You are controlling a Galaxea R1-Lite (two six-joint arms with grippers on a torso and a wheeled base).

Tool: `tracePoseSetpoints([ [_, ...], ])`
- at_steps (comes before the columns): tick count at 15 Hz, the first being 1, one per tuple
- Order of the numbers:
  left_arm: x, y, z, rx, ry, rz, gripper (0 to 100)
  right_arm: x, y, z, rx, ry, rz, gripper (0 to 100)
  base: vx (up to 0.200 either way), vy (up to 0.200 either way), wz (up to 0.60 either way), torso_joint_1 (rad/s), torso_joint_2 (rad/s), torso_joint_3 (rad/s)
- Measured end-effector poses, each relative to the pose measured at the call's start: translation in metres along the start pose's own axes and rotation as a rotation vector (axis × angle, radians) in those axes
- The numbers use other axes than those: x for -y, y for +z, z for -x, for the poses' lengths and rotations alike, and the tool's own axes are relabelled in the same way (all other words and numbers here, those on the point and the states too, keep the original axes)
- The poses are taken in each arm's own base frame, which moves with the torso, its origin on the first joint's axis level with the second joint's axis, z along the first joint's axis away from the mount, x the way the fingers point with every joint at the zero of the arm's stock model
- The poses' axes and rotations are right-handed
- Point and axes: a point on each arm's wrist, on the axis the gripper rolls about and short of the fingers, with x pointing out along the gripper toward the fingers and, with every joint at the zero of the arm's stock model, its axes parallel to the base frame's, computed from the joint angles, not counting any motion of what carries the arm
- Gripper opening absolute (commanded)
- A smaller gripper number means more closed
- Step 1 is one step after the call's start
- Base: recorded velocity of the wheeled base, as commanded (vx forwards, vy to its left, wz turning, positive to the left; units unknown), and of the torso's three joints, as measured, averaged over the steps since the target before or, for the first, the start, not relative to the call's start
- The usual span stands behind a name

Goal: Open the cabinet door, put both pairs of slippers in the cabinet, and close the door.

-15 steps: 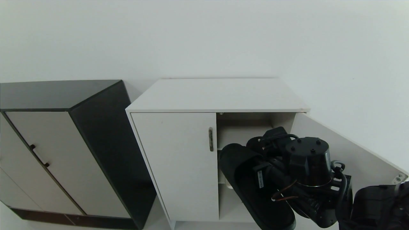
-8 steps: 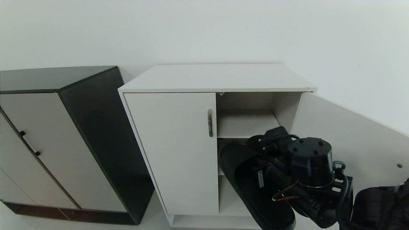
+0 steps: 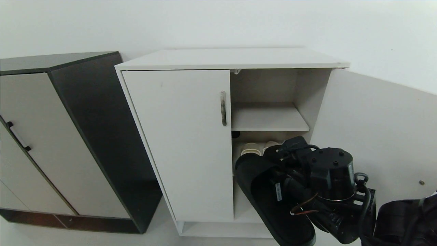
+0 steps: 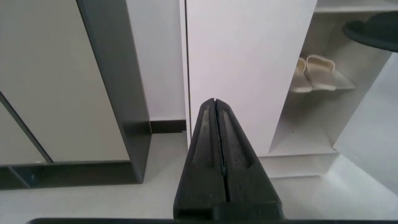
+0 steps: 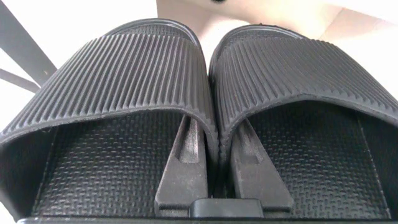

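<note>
The white cabinet [image 3: 232,58] stands with its right door [image 3: 375,119] swung open and its left door [image 3: 181,136] closed. A beige pair of slippers [image 3: 253,148] [image 4: 323,73] lies on the middle shelf inside. My right gripper [image 5: 214,134] is shut on the black pair of slippers [image 3: 269,198] [image 5: 137,74], one finger inside each, pinching their adjoining walls. The pair hangs in front of the open compartment, low at the right. My left gripper [image 4: 214,104] is shut with nothing in it, facing the foot of the closed left door.
A black cabinet with light doors [image 3: 85,112] stands close to the left of the white one. The upper shelf [image 3: 266,118] is bare. The open door spreads along the right side. Pale floor [image 4: 161,186] lies in front.
The head camera has dropped lower, so the cabinet sits higher in the picture and the beige pair inside has come into view. The right gripper still holds the black pair.
</note>
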Motion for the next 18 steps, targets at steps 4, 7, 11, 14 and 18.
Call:
tracePoseSetpoints([
  [4, 0.0, 0.0, 0.0, 0.0, -0.001, 0.0, 0, 0.0, -0.001, -0.001, -0.003, -0.001, 0.001, 0, 0.0, 0.0, 0.0, -0.01, 0.22, 0.206],
  [7, 0.0, 0.0, 0.0, 0.0, 0.001, 0.0, 0, 0.0, -0.002, 0.0, -0.006, -0.001, 0.003, 0, 0.0, 0.0, 0.0, 0.0, 0.0, 0.0],
  [11, 0.0, 0.0, 0.0, 0.0, 0.001, -0.001, 0, -0.002, 0.001, -0.004, 0.041, 0.001, -0.007, 0, 0.0, -0.1, 0.0, 0.0, 0.0, 0.002],
  [14, 0.0, 0.0, 0.0, 0.0, 0.0, 0.0, 0, -0.005, -0.003, -0.01, 0.07, 0.0, 0.006, 0, 0.0, -0.067, 0.0, -0.001, 0.0, 0.002],
  [18, 0.0, 0.0, 0.0, 0.0, -0.002, 0.0, 0, -0.014, 0.001, -0.015, 0.078, -0.033, -0.008, 0, 0.0, 0.0, 0.0, 0.0, 0.0, 0.0],
])
